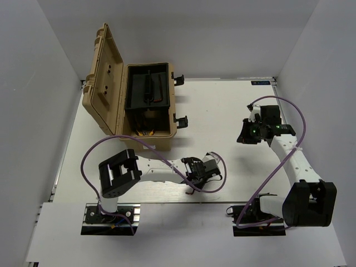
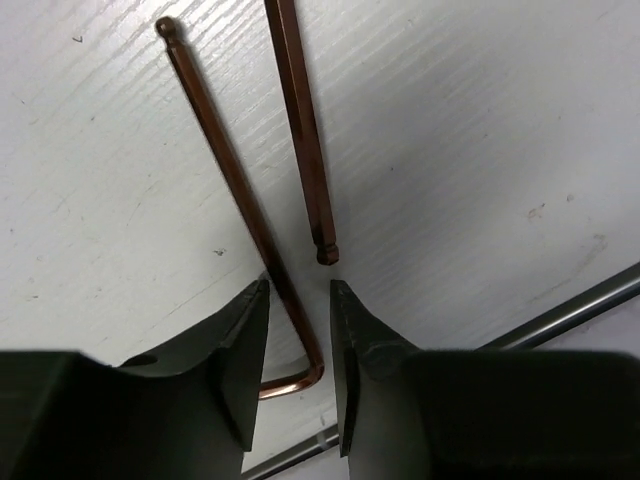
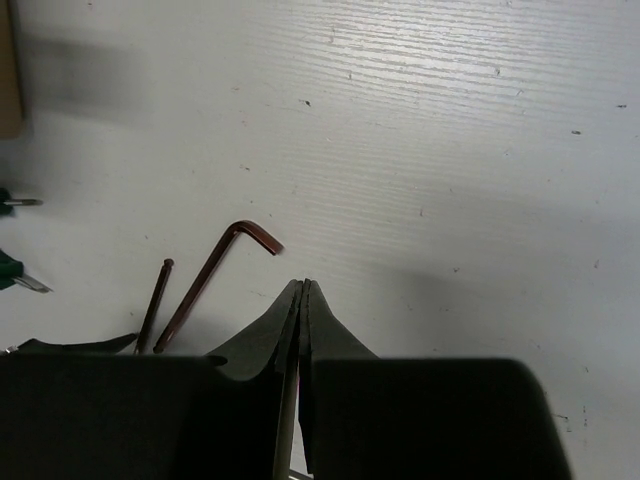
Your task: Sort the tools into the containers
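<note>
I stood by the white table (image 1: pixel 222 111) and watched the left gripper (image 1: pixel 196 168) (image 2: pixel 300 300) hang low over it, near the middle of the overhead view and a little below the open tan toolbox (image 1: pixel 105 78). Its jaws were parted by a narrow gap and had hold of nothing. In the left wrist view, the long shaft of an L-shaped hex key (image 2: pixel 235 190) ran down from the upper left of the frame into that gap. It passed close to the finger on the left, and its bend curled out just below. A second hex key (image 2: pixel 302 120) came down from the top edge and stopped just above the fingertips, near the first but apart from it.

The right gripper (image 1: pixel 246 133) (image 3: pixel 303 285) sat over bare table at the right of the overhead view, well apart from the left one. Its tips were pressed together. A thin pale line showed in the seam lower down, and I could not tell whether anything was pinched there.

Low on the left of the right wrist view lay a hooked hex key (image 3: pixel 203 285) with its bend uppermost, and a thin straight shaft (image 3: pixel 154 305) lay just beside it. Two green screwdrivers (image 3: pixel 6 200) (image 3: pixel 12 268) poked in at the left edge.

A black tray (image 1: pixel 147 89) sat inside the toolbox. Something yellow showed at the box's lower end, too small to name.
</note>
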Available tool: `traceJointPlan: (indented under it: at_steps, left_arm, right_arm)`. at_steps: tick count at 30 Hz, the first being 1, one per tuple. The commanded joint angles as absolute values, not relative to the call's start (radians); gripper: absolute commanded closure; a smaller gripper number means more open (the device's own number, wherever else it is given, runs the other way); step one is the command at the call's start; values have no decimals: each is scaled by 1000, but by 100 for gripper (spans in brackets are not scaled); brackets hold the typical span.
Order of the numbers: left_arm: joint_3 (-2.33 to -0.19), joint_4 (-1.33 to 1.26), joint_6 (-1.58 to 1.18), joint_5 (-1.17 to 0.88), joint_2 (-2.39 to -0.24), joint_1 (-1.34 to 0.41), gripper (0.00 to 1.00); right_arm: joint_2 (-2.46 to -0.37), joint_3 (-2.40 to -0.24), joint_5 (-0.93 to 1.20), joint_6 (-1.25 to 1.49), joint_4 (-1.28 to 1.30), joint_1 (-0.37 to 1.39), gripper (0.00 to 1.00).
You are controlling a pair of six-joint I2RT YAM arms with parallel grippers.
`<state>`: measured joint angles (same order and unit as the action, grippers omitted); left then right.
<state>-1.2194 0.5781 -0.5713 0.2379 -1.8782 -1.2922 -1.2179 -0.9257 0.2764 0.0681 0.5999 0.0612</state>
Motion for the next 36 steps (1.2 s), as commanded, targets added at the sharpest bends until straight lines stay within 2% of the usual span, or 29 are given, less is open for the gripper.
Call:
traceJointPlan:
  at_steps: [1,2,5,9,16,18,21,22,25,33,36]
  left_arm:
    - [-1158,552,-595,198,-1896,-1287,63]
    - [-1148,552,-595,198,-1905,-1287,70]
    - [-1135,552,-595,189,-1914,-1287,81]
    - [-1126,571,-604,232,-1942,-1287,90]
    - [-1146,629,-595,324,-1951,-1287,100]
    - [-1157,662,-595,366,-1919,-1287,100]
    - [-1208,702,-595,432,-1863,-1287,100]
    - [-1224,716,-595,463,-1852,-1287,100]
    - [-1284,742,-586,508,-1800,-1278,100]
    - [-1403,677,-491,543,-1680,-1232,100]
    - [-1485,655,-428,567,-1669,-1187,100]
  right_arm:
    - [-1195,-925,302,74,584,51,96]
    - [-1192,-927,305,75,587,51,96]
    - [-1192,-925,314,75,588,48,96]
    - [-1189,-922,324,75,588,41,96]
    - [-1186,-923,342,75,592,34,96]
    - [-1187,-923,350,72,591,32,96]
    - [-1190,-922,370,69,594,31,89]
    - [-1189,-923,380,64,594,28,79]
    - [-1192,-923,432,49,600,26,62]
    - [-1192,-925,434,49,603,23,60]
    - [-1193,-925,436,51,597,23,63]
